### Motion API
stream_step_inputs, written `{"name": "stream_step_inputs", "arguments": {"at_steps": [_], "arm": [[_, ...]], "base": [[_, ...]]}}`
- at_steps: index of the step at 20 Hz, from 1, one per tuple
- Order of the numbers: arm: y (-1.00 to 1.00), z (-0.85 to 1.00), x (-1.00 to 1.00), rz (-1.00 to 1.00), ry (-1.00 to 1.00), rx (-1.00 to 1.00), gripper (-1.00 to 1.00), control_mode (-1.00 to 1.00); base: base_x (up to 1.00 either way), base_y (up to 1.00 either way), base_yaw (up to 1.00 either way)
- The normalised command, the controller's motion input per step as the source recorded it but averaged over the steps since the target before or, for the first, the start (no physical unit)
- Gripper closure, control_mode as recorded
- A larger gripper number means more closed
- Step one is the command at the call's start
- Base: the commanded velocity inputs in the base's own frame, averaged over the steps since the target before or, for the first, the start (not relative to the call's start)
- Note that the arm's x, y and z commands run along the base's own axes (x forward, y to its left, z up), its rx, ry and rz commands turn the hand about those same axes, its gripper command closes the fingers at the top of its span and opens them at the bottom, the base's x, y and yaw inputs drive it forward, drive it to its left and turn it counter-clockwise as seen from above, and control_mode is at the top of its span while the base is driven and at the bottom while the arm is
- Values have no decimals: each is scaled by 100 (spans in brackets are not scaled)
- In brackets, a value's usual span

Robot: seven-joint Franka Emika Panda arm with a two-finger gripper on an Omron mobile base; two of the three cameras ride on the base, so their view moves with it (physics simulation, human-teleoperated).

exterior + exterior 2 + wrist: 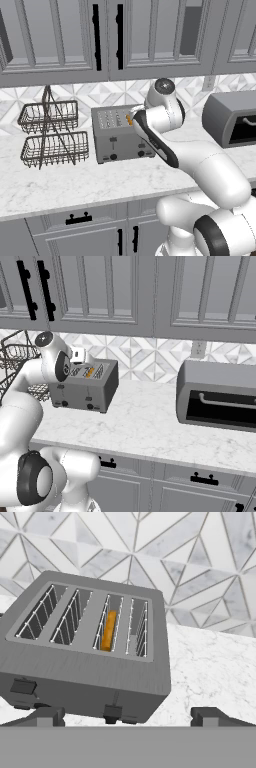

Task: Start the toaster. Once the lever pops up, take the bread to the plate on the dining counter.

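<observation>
Four slots are seen in the toaster [87, 644], and the bread [108, 630] is sunk edge-on in the third slot from the left in the hand view, so that only an orange strip shows; it is probably seated there to be toasted before being carried away. The toaster is set on the marble desk [75, 182], just right of a wire basket rack [50, 132] and well left of a large dark appliance [217, 396], its levers and knobs turned toward the robot, which keeps them within reach.

The tool [125, 714] is held above and in front of the toaster, looking down on its top and front face; its fingertips [45, 716] are spread wide and nothing is held between them. One small lever [112, 712] lies between the tips, low on the front face. The arm is folded up from the base, elbow bent, wrist raised beside the toaster's right end in the left base view. By this pose, the lever press is judged to be the step in hand.
</observation>
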Motion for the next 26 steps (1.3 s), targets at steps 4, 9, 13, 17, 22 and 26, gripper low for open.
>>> {"name": "stream_step_inputs", "arguments": {"at_steps": [4, 9, 13, 17, 22, 26], "arm": [[0, 0, 0, 0, 0, 0, -100, -100], [0, 0, 0, 0, 0, 0, -100, -100], [0, 0, 0, 0, 0, 0, -100, -100], [0, 0, 0, 0, 0, 0, -100, -100], [0, 0, 0, 0, 0, 0, -100, -100], [0, 0, 0, 0, 0, 0, -100, -100]], "base": [[0, 0, 0], [0, 0, 0], [0, 0, 0], [0, 0, 0], [0, 0, 0], [0, 0, 0]]}}
